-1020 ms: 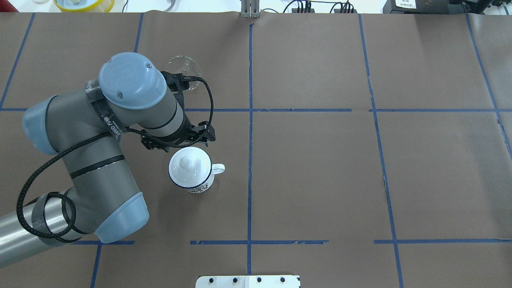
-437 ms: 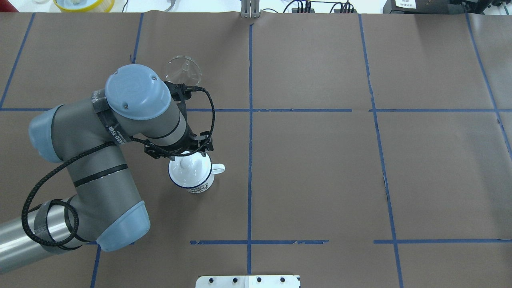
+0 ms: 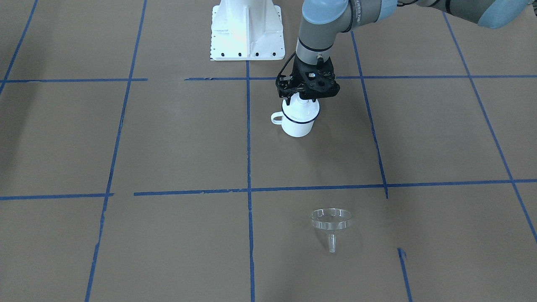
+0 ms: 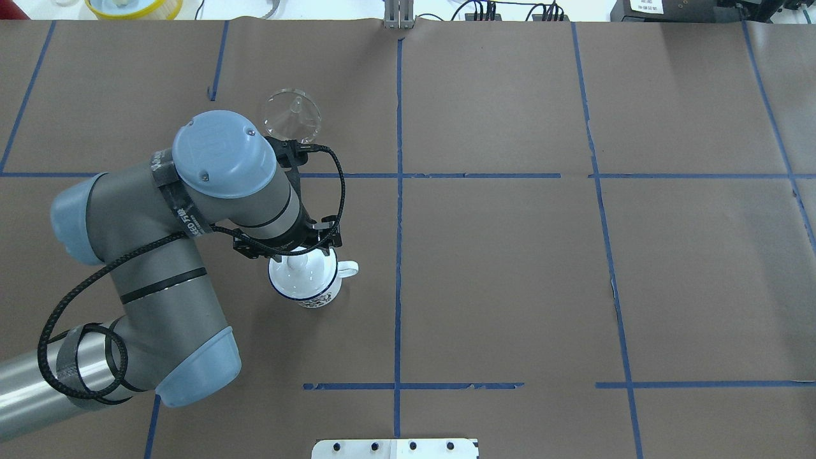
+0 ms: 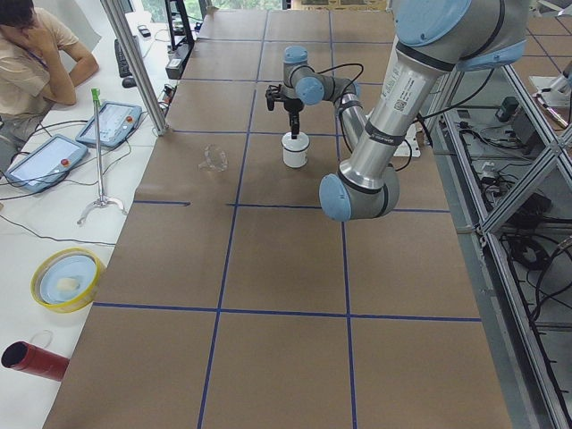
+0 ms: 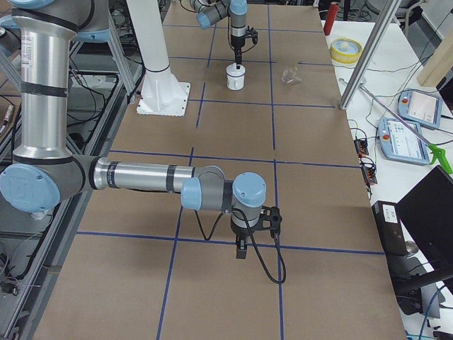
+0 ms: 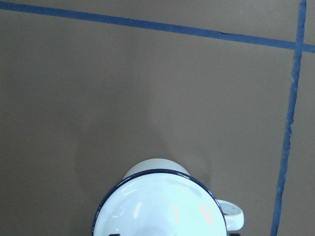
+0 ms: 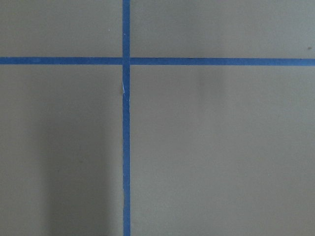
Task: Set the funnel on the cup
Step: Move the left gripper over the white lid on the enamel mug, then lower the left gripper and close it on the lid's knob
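Note:
The clear funnel (image 3: pixel 330 220) lies on its side on the brown table, also in the overhead view (image 4: pixel 292 115), apart from the arm. The white cup (image 3: pixel 298 126) with a dark blue rim has a white domed lid (image 3: pixel 300 110) with a knob on it; it also shows in the overhead view (image 4: pixel 306 287) and the left wrist view (image 7: pixel 162 211). My left gripper (image 3: pixel 301 100) points straight down just over the lid's knob, fingers open either side of it. My right gripper (image 6: pixel 241 251) hangs low over bare table far from both; I cannot tell its state.
The robot's white base (image 3: pixel 246 31) stands at the table's edge behind the cup. A yellow-rimmed bowl (image 5: pixel 64 279) and a red tube (image 5: pixel 31 357) lie off the table. An operator (image 5: pixel 36 63) sits by the far corner. Blue tape lines grid the table.
My left arm has moved away from the funnel toward the cup. Its gripper, already over the lid a second ago, is now slightly lower over the lid's knob. Funnel and cup have not moved.

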`<move>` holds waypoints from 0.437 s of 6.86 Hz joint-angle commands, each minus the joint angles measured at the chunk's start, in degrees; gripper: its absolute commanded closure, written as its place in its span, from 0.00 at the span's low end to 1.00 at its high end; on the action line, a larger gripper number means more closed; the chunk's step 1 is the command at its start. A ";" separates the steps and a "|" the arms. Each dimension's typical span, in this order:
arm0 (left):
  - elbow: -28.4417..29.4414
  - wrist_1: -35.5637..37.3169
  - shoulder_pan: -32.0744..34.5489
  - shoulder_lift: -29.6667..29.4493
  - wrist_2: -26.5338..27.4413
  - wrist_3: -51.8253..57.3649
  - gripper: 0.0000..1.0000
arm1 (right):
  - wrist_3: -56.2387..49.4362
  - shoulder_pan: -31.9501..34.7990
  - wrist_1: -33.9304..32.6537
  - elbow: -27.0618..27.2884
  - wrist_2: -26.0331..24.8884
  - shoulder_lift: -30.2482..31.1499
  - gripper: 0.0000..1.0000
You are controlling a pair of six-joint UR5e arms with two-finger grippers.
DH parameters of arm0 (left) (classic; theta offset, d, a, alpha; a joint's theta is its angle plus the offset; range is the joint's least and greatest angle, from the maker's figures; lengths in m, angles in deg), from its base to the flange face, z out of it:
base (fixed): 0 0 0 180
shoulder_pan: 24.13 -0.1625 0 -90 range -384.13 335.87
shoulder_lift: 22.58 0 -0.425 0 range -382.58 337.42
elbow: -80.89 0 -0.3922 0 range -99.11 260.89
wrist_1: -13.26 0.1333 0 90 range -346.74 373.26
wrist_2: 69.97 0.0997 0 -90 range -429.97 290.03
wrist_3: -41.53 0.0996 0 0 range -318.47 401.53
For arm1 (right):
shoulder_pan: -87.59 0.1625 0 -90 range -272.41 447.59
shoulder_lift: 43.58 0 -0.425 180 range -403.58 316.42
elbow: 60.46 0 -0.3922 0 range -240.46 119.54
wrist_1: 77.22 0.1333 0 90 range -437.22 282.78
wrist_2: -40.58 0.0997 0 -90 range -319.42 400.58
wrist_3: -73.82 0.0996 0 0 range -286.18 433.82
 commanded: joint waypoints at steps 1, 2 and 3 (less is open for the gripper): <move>-0.33 0.00 -0.41 0.59 0.00 -0.01 0.22 | 0.00 0.00 0.00 0.00 0.00 0.00 0.00; -0.51 0.00 -0.41 0.59 0.00 -0.01 0.22 | 0.00 0.00 0.00 0.00 0.00 0.00 0.00; -0.60 0.00 -0.41 0.59 0.09 -0.01 0.22 | 0.00 0.00 0.00 0.00 0.00 0.00 0.00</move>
